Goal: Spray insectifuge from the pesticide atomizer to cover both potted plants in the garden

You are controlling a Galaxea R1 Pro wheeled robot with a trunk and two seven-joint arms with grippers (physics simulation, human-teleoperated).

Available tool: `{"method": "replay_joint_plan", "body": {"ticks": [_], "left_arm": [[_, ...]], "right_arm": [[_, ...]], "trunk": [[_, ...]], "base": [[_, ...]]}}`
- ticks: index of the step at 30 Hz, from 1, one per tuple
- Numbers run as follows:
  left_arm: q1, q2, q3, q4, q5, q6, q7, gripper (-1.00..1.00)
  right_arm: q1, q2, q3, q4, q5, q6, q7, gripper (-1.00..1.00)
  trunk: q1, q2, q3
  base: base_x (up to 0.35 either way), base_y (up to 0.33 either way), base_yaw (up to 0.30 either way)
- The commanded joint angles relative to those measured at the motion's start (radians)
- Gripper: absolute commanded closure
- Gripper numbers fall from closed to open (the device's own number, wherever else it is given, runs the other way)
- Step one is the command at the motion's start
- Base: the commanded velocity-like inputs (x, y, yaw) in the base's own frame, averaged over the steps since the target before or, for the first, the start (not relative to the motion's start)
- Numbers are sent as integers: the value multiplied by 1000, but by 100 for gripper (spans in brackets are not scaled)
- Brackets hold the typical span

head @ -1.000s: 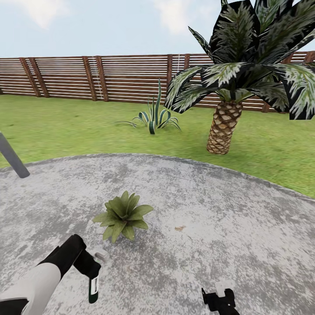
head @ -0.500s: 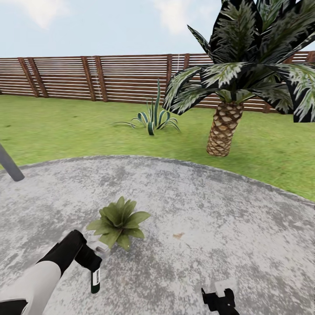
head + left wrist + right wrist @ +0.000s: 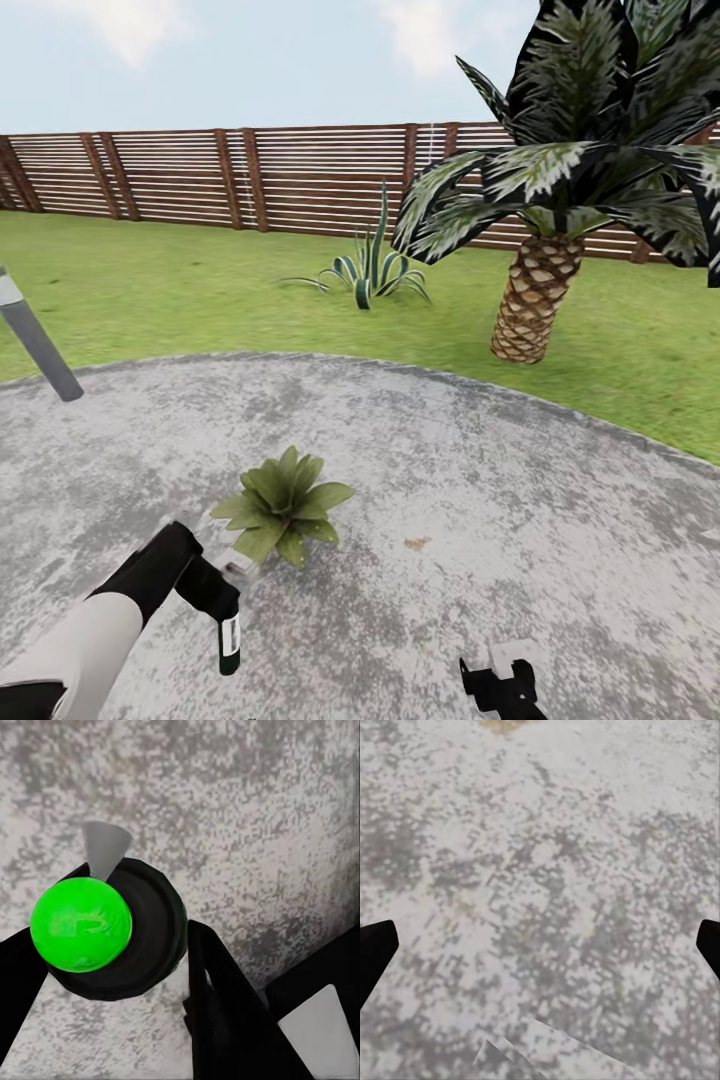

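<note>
From the head camera, the left gripper [image 3: 222,608] hangs low over the grey mottled patio [image 3: 480,500], closed around the pesticide atomizer [image 3: 230,640], whose dark green body points down towards the paving with a pale label showing on it. Just beyond it sits one potted plant [image 3: 280,504], a low rosette of broad green leaves; its pot is hidden under the foliage. Nothing lies between atomizer and plant. A grey pole [image 3: 38,348] leans in at the patio's far left edge. Further off on the lawn [image 3: 150,290] stand a spiky thin-leaved plant [image 3: 372,268] and a palm with scaly trunk [image 3: 535,300], backed by the wooden slat fence [image 3: 200,178]. The right gripper [image 3: 505,685] shows at the lower edge, over bare paving.

The left wrist camera looks along the atomizer: a bright green ball [image 3: 81,924] on its round dark end, a pale cone [image 3: 105,847] beside it, black fingers [image 3: 217,997] pressed to either side, paving beneath.

The right wrist camera shows mottled paving with the fingertips [image 3: 375,952] at opposite margins, so the jaws appear spread wide with nothing held.
</note>
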Motion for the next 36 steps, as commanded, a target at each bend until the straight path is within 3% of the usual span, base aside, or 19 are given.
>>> {"method": "replay_joint_plan", "body": {"ticks": [1,4,9,13,24,29,36], "left_arm": [[-8,0,-28,-3,-8,9,-30,100],[-45,1,-127,-7,-9,41,-68,100],[-73,1,-206,-47,-9,132,-130,100],[-75,2,-224,-105,-10,150,-147,100],[-76,1,-231,-117,-9,164,-174,100],[-76,2,-317,-116,-6,165,-205,100],[-76,15,-341,-116,-8,171,-252,100]], "right_arm": [[0,0,9,1,-4,-2,-5,-100],[0,0,9,2,-4,-1,-5,-100],[0,0,9,2,-3,-1,-4,-100],[0,0,9,1,-3,-1,-3,-100],[0,0,10,2,0,-1,-2,-100],[0,-1,10,2,-1,-1,-2,-100],[0,-2,9,2,-2,-1,-2,-100]], "trunk": [[0,0,-1],[0,0,-1],[0,0,-1],[0,0,-1],[0,0,-1],[0,0,-1],[0,0,-1]], "base": [[0,0,65],[0,0,27],[0,0,4],[19,0,0],[272,-32,0],[167,-94,0],[12,-7,0]]}}
